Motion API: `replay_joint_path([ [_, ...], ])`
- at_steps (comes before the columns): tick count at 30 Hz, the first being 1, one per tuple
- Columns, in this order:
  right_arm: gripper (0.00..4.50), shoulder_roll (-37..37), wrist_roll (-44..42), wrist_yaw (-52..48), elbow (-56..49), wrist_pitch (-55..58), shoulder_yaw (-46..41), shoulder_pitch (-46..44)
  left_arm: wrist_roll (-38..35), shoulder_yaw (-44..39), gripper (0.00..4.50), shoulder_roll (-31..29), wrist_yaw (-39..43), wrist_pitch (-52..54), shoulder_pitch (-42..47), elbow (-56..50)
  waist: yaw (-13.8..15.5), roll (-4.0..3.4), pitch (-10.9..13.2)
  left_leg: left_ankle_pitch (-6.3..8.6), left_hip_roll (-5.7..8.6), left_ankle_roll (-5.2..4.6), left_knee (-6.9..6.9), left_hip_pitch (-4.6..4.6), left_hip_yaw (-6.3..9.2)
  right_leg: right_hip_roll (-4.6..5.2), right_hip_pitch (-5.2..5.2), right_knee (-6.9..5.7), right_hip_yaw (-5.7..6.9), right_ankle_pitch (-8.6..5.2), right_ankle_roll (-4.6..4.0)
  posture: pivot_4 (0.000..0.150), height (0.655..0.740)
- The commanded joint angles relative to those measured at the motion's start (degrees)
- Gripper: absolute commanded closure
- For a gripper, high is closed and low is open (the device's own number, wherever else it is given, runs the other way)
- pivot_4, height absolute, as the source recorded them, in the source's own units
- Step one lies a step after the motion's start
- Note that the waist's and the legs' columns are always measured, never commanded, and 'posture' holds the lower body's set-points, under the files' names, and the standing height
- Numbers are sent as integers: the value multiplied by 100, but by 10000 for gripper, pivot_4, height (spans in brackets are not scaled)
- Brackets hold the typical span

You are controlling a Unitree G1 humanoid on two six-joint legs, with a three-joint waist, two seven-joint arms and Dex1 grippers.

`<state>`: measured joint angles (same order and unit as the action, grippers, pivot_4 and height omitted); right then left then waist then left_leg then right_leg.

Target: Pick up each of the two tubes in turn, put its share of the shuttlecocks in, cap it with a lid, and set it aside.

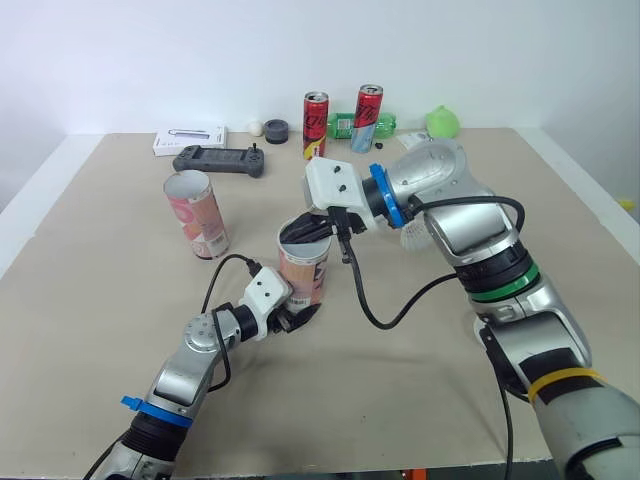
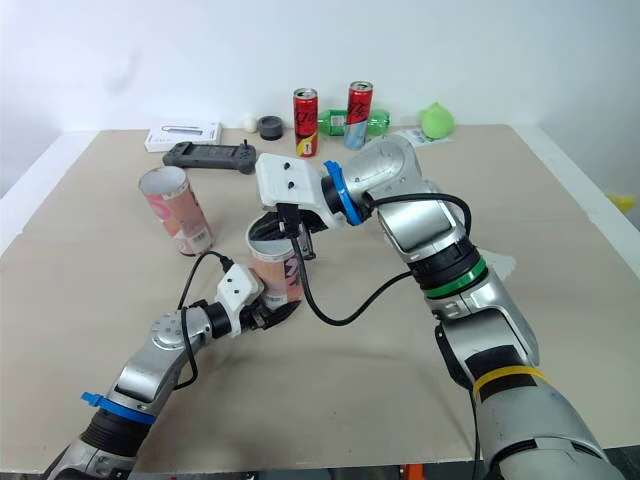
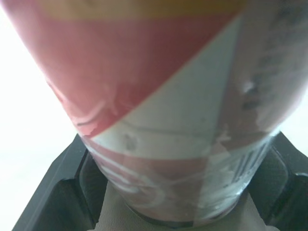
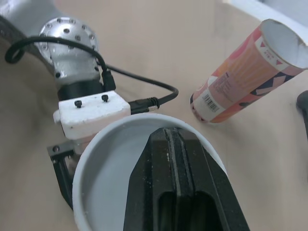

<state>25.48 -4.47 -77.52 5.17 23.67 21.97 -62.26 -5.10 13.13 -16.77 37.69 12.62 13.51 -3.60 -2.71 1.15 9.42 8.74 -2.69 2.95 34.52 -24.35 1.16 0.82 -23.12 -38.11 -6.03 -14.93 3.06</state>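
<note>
Beige table (image 1: 420, 400), near tube (image 1: 303, 270), far tube (image 1: 197, 215), controller (image 1: 220, 160), box (image 1: 190, 140)

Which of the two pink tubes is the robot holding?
The nearer tube: the left gripper grips its base, and the right gripper presses on its lid. The other tube stands alone.

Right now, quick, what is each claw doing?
Left claw: closed on the near tube, low at its base.
Right claw: closed, tip on that tube's lid; nothing seen held.
</note>
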Motion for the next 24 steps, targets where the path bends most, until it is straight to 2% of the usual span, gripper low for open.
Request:
replay_joint_path([
  [1,44368,-125,5,-33,105,-10,309,367,72,148,9405,-1,30,-5,-15,45,-3,-4,-16,0,0,0,-1,2,0,0,1,0,0,0,0,1500,7400],
  [16,44368,-673,40,65,724,-67,463,904,78,178,9405,10,53,8,-5,38,-15,-18,-130,2,-4,2,-14,29,-2,-5,12,0,-1,-9,-14,1500,7400],
  [24,44368,-850,209,54,1146,-262,675,1150,85,181,9405,29,44,-1,-30,22,-28,-6,-182,46,-9,28,-23,136,2,-10,72,2,-3,-42,-43,1500,7400],
])
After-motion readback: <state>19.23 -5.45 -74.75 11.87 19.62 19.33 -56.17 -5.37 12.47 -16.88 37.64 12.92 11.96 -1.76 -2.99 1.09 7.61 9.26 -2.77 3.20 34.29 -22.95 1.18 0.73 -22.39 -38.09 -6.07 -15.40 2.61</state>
